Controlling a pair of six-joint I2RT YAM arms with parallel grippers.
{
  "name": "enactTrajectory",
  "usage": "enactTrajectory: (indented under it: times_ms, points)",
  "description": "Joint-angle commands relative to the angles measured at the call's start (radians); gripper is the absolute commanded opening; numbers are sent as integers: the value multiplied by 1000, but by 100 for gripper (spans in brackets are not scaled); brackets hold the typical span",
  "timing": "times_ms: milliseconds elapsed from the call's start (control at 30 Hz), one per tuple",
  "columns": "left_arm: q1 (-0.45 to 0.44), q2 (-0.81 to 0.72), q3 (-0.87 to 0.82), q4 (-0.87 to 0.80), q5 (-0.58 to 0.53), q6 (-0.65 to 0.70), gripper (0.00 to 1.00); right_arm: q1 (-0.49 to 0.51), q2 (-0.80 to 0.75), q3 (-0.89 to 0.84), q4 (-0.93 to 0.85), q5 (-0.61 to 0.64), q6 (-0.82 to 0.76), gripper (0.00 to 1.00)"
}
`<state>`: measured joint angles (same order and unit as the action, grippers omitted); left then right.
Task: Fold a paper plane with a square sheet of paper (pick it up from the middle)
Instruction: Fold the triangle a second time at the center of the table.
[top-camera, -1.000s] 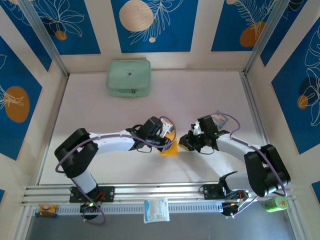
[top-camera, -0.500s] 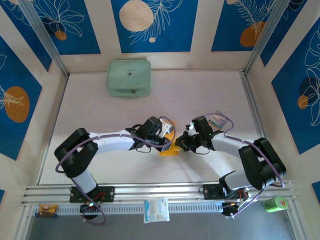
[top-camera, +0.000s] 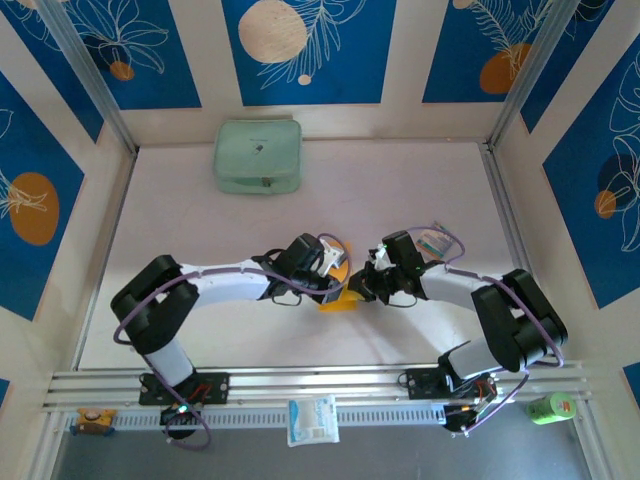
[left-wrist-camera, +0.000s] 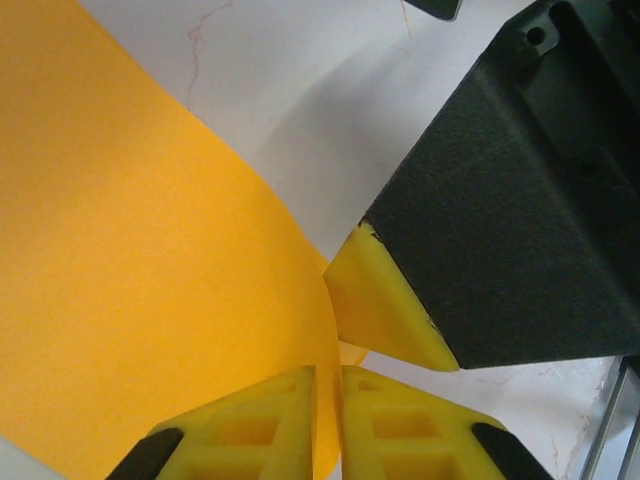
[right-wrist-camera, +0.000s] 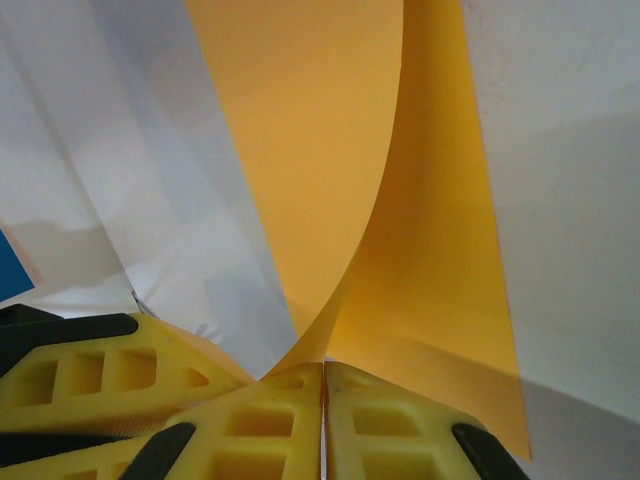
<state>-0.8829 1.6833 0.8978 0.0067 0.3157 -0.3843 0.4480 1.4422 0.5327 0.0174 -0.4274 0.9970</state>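
Note:
The square sheet of paper (top-camera: 340, 290), orange-yellow, sits between both grippers at the middle of the table. It is curled up off the surface (left-wrist-camera: 130, 250). My left gripper (left-wrist-camera: 328, 420) has its yellow jaws parted by a narrow slit, and the paper's edge runs down through that slit. My right gripper (right-wrist-camera: 323, 400) is shut on the paper's near edge, and the sheet (right-wrist-camera: 310, 120) bends upward from its jaws. The right gripper's yellow fingertip (left-wrist-camera: 385, 310) and black body sit close against the left jaws. In the top view the left gripper (top-camera: 336, 276) and right gripper (top-camera: 362, 287) almost touch.
A pale green zipped pouch (top-camera: 257, 156) lies at the back left. A small striped card (top-camera: 434, 241) lies beside the right arm. A white-and-blue packet (top-camera: 313, 419) rests on the front rail, and a green object (top-camera: 550, 407) sits at the front right corner.
My right gripper has moved left up to the paper and shut on its edge. The left jaws have eased slightly apart. The left arm has barely shifted.

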Motion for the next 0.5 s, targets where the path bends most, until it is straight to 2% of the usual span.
enactTrajectory:
  times_ms: [0, 233, 467]
  points:
    - [13, 18, 7, -23, 32, 18, 16, 6, 6, 20, 17, -32, 16, 10]
    - [12, 21, 3, -12, 29, 16, 14, 3, 17, 6, 58, -45, 40, 10]
    - [19, 16, 1, -11, 24, 21, 1, -4, -11, 4, -1, -10, 26, 10]
